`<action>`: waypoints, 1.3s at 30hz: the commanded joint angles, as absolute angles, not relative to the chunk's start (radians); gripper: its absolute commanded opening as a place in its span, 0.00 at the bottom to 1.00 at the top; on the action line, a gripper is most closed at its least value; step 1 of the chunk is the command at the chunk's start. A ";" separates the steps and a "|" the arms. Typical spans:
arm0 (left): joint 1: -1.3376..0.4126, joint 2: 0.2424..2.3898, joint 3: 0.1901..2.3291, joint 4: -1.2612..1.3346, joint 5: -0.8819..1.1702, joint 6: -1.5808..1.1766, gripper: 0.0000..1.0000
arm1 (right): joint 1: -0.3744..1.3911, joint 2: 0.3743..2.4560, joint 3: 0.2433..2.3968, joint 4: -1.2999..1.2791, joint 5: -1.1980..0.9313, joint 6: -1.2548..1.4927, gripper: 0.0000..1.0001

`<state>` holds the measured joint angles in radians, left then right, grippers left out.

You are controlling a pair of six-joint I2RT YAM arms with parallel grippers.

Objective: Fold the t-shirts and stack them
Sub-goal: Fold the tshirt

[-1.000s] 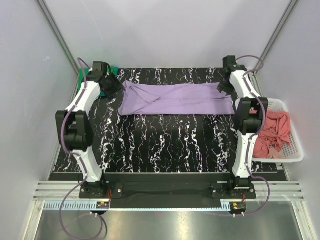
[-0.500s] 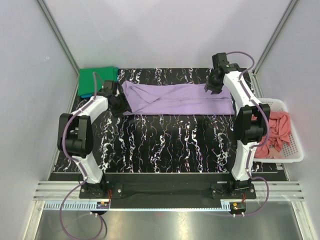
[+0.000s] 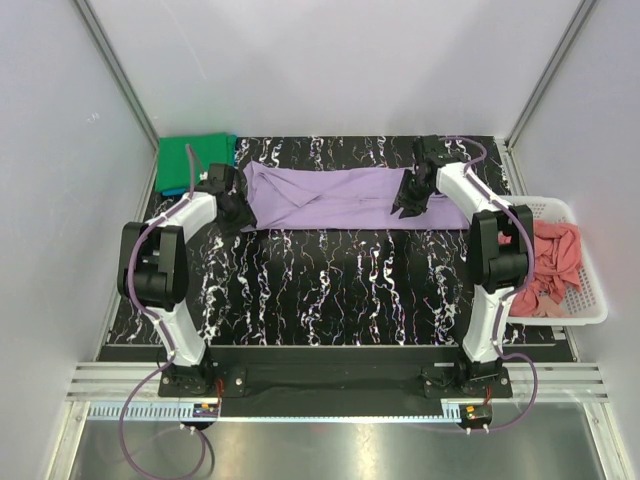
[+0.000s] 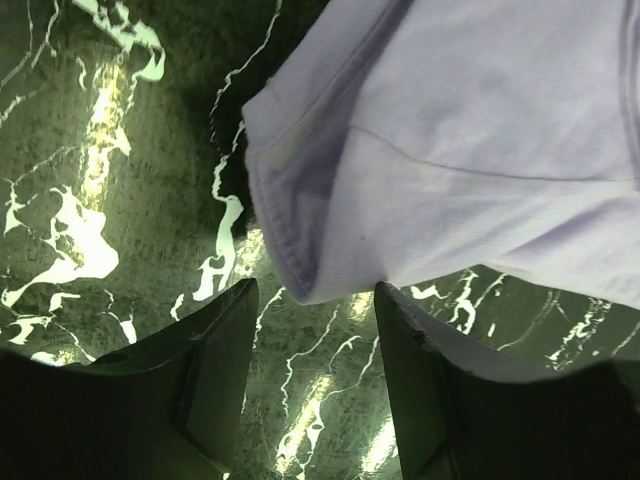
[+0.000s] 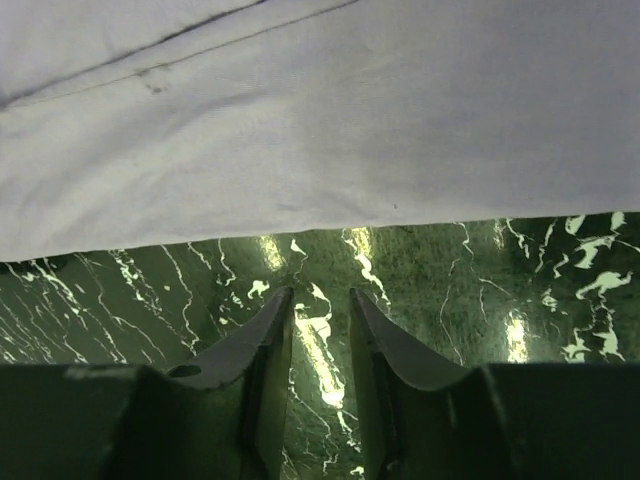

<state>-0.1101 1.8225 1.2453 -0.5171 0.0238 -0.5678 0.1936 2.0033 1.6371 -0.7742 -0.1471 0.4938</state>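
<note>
**A:** Black marbled desk (image 3: 330, 290), seen from above. What's lying on it?

**B:** The light purple t-shirt (image 3: 330, 198), flat along the far side. The green t-shirt (image 3: 192, 163) sits at the far-left corner and the salmon t-shirt (image 3: 550, 265) is in the white basket (image 3: 590, 300). The left pincer (image 3: 240, 212) is at the purple one's left end, the right pincer (image 3: 405, 205) at its near hem.

**A:** Left wrist?

**B:** Jaws apart, gripping nothing — the sleeve corner is just ahead.

**A:** Right wrist?

**B:** A narrow gap, released — the hem is just beyond.

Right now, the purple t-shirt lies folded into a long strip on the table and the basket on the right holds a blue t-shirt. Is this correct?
Not quite. The top external view shows a salmon pink t-shirt in the white basket, not a blue one. The light purple t-shirt does lie folded into a long strip on the table.
</note>
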 commanded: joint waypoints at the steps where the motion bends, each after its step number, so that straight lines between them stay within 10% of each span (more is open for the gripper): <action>1: -0.106 1.786 1.203 -0.421 0.018 -0.583 0.55 | 0.203 2.035 1.626 -0.712 -0.195 0.470 0.35; 10: -0.104 1.766 1.175 -0.328 0.084 -0.540 0.49 | 0.203 2.079 1.597 -0.670 -0.169 0.439 0.33; 18: -0.095 1.811 1.248 -0.421 0.065 -0.557 0.00 | 0.201 2.172 1.660 -0.704 -0.150 0.434 0.33; 32: -0.058 1.855 1.261 -0.643 0.023 -0.586 0.01 | 0.202 2.079 1.548 -0.759 -0.009 0.411 0.30; 35: -0.058 1.812 1.252 -0.643 0.041 -0.591 0.34 | 0.216 2.014 1.568 -0.768 -0.034 0.423 0.33; 39: -0.060 1.753 1.322 -0.707 0.054 -0.610 0.51 | 0.255 1.965 1.632 -0.793 -0.122 0.489 0.36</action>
<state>-0.0639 1.8442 1.2488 -0.6628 0.0521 -0.5953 0.2157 2.0659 1.5646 -0.7654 -0.0742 0.4480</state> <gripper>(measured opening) 0.487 0.352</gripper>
